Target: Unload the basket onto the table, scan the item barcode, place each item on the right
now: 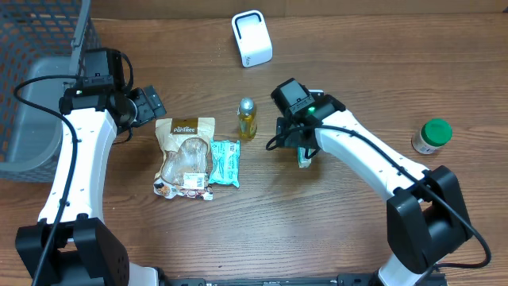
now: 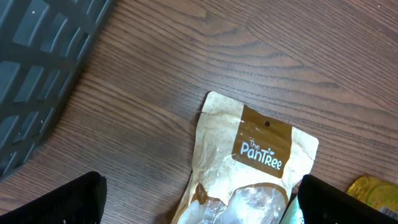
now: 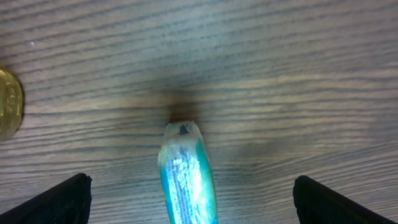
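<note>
The teal tube (image 3: 185,168) was pictured ungripped between the right gripper's (image 3: 189,193) spread fingers near the worktop's middle, well apart from the far-edge scanner (image 1: 252,38); no scan could be confirmed.

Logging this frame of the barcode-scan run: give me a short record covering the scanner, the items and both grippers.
scanner: white scanner at the far side of the table, nothing held up to it
left arm: left gripper, jaws open, empty, above the brown pouch
right arm: right gripper, jaws open, either side of a teal item, not touching it
other items: teal packet beside the pouch; small bottle; green-lidded jar
container: grey basket at far left
</note>
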Action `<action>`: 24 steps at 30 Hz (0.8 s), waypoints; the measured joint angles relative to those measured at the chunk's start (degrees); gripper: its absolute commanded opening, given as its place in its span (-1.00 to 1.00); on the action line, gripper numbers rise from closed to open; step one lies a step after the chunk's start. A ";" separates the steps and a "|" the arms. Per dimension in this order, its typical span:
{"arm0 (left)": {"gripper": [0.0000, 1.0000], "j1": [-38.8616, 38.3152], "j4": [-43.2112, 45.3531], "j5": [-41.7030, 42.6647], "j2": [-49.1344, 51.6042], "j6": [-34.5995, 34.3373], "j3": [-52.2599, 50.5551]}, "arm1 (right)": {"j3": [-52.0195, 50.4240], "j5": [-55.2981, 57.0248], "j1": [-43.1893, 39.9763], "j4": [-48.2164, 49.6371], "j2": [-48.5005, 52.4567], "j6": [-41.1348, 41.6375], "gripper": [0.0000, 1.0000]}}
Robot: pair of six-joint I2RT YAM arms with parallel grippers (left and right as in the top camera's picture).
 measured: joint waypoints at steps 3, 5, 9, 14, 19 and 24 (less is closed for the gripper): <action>0.99 -0.02 0.00 0.00 0.00 0.00 0.00 | -0.42 -2.32 -0.83 0.13 0.00 0.00 1.00; 0.99 0.00 0.00 0.02 0.00 0.00 0.00 | -0.44 -3.34 -0.92 0.55 0.00 0.02 1.00; 0.99 -0.02 0.02 0.00 0.00 0.00 0.00 | -0.44 -4.61 -0.92 0.92 0.00 0.02 1.00; 0.99 0.00 0.00 0.00 0.00 0.00 0.00 | -0.44 -5.01 -0.92 0.96 0.00 -0.07 1.00; 0.99 0.00 0.00 0.00 0.00 0.00 0.00 | -0.44 -5.09 -0.90 0.83 0.00 -0.07 1.00; 0.99 0.00 0.00 0.00 0.00 0.00 0.00 | -0.44 -5.16 -0.92 0.63 0.00 -0.02 1.00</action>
